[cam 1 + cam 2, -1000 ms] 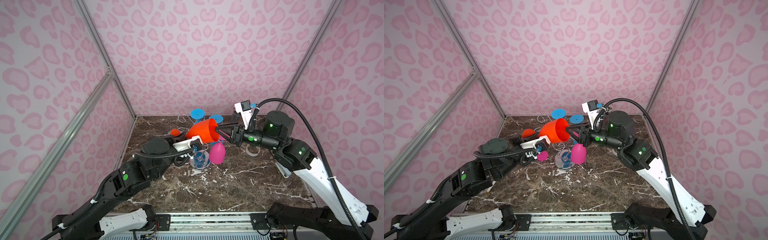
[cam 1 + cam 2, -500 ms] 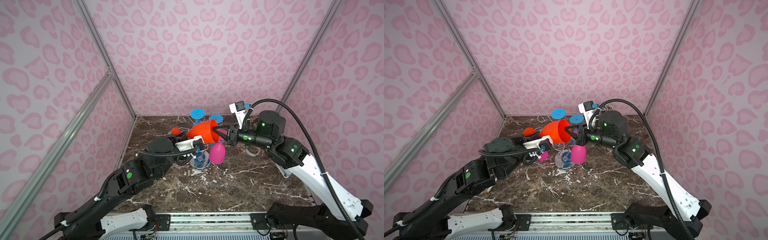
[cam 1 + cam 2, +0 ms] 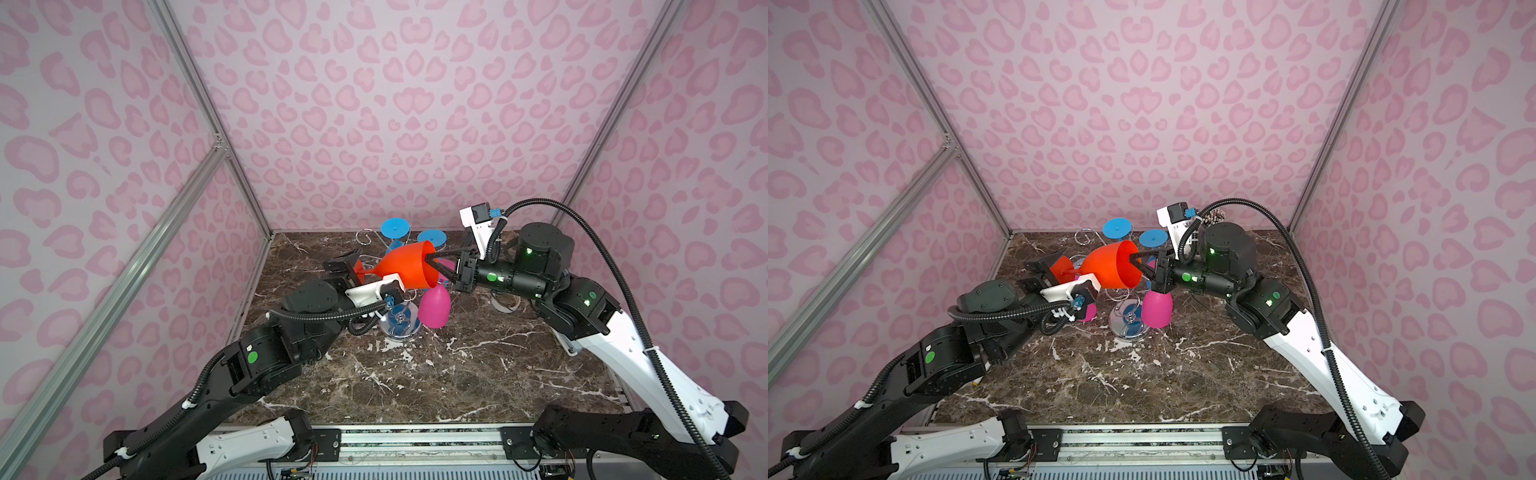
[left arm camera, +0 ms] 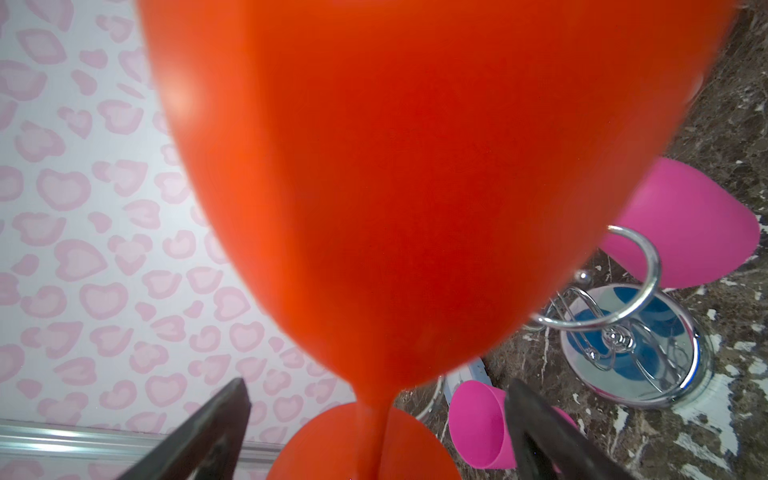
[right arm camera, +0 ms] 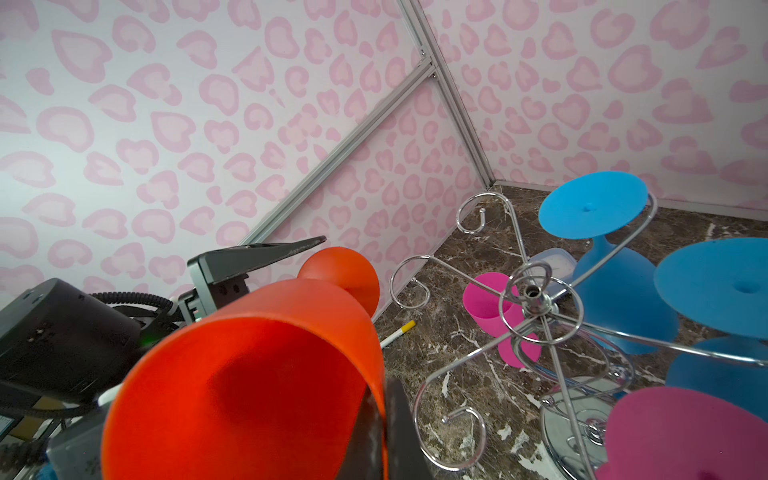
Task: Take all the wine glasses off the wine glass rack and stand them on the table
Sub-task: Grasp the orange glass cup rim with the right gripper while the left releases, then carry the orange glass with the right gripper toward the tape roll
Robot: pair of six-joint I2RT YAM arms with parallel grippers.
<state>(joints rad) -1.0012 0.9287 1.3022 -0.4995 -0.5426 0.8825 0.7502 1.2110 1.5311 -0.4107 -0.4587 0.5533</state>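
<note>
The orange wine glass (image 3: 409, 266) (image 3: 1113, 266) lies on its side in the air, clear of the chrome wine glass rack (image 3: 401, 326) (image 3: 1128, 324). My right gripper (image 3: 432, 262) (image 5: 384, 392) is shut on the bowl's rim, one finger inside and one outside. In the left wrist view the orange bowl (image 4: 395, 166) fills the picture. My left gripper (image 3: 353, 272) (image 4: 376, 415) stands open, its fingers wide on either side of the glass's stem and apart from it. The rack (image 5: 536, 299) stands just beside the held glass.
Two blue glasses (image 3: 395, 227) and a pink glass (image 3: 434, 307) hang upside down on the rack. A pink cup (image 4: 478, 424) stands upright on the marble table just left of the rack, with a yellow-capped pen (image 5: 399, 332) near it. A white ring (image 3: 505, 305) lies under my right arm.
My left gripper has opened and let go of the glass's stem. My right gripper has closed on the bowl's rim and now carries the glass.
</note>
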